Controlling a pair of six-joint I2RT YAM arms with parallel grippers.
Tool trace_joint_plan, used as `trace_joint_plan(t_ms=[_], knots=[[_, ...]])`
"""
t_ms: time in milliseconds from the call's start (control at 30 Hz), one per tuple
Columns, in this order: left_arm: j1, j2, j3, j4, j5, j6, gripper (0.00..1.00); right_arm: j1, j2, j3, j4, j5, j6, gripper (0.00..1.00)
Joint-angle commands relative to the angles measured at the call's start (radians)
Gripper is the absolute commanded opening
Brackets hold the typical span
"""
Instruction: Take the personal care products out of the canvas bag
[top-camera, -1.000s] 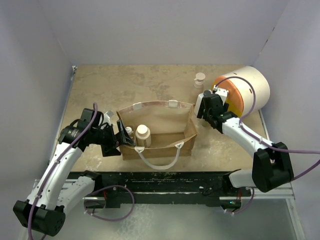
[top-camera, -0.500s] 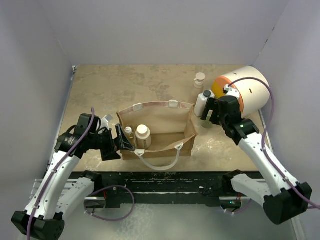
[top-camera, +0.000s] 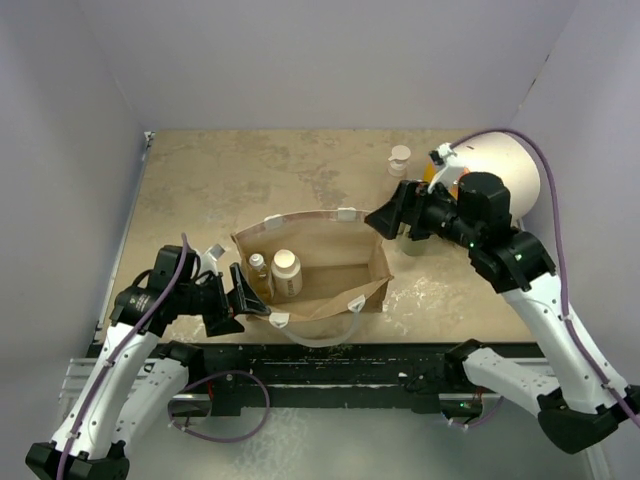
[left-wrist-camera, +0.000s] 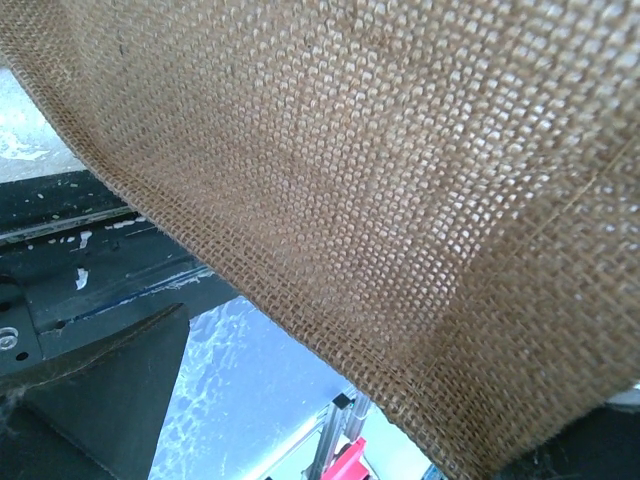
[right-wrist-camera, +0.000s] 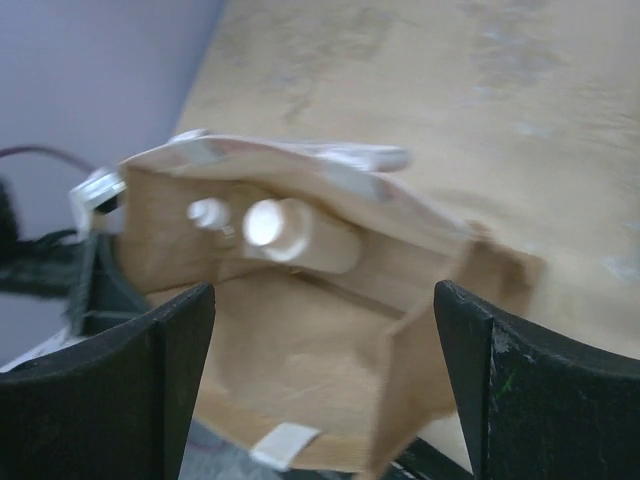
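The canvas bag (top-camera: 310, 216) stands mid-table, skewed. A cream wide-capped bottle (top-camera: 286, 270) and a small amber white-capped bottle (top-camera: 258, 264) stand inside at its left end; both show in the right wrist view (right-wrist-camera: 290, 232) (right-wrist-camera: 208, 213). My right gripper (top-camera: 385, 220) is open and empty, above the bag's right rim (right-wrist-camera: 430, 230). My left gripper (top-camera: 243, 297) is at the bag's left wall; burlap (left-wrist-camera: 380, 180) fills its wrist view and its jaws stand wide apart. The beige pump bottle (top-camera: 400, 160) stands behind the bag. Another bottle (top-camera: 415, 243) is mostly hidden under my right arm.
The large white-orange-yellow cylinder (top-camera: 505, 175) lies at the back right, close behind my right arm. White rope handle (top-camera: 320, 340) hangs over the table's front edge. Grey walls close in the left, back and right.
My right gripper let go of the white bottle, then rose and swung left over the bag's right rim. My left gripper drew back toward the front, and the bag's front left corner shifted with it.
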Motion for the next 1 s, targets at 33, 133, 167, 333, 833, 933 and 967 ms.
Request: trace_joint_plan(t_ms=[33, 133, 167, 333, 833, 933, 967], knots=[[0.002, 0.001, -0.01, 0.035, 0.027, -0.029, 0.99, 0.276, 0.131, 0.156, 0.017, 0.003, 0.032, 0.91], [0.002, 0.004, -0.004, 0.047, 0.029, -0.019, 0.99, 0.472, 0.268, 0.261, -0.021, 0.133, -0.002, 0.91], [0.002, 0.006, -0.001, 0.043, 0.03, -0.012, 0.99, 0.544, 0.315, 0.298, -0.043, 0.18, -0.014, 0.91], [0.002, 0.003, 0.006, 0.03, 0.02, -0.009, 0.99, 0.705, 0.535, 0.446, -0.165, 0.44, -0.039, 0.92], [0.002, 0.029, 0.045, -0.077, -0.029, 0.013, 0.99, 0.736, 0.67, 0.167, 0.093, 0.472, -0.16, 1.0], [0.002, 0.039, 0.06, -0.12, -0.049, 0.048, 0.99, 0.732, 0.692, 0.13, 0.172, 0.495, -0.174, 1.0], [0.003, 0.048, 0.063, -0.132, -0.053, 0.057, 0.99, 0.729, 0.704, 0.13, 0.195, 0.487, -0.185, 1.0]])
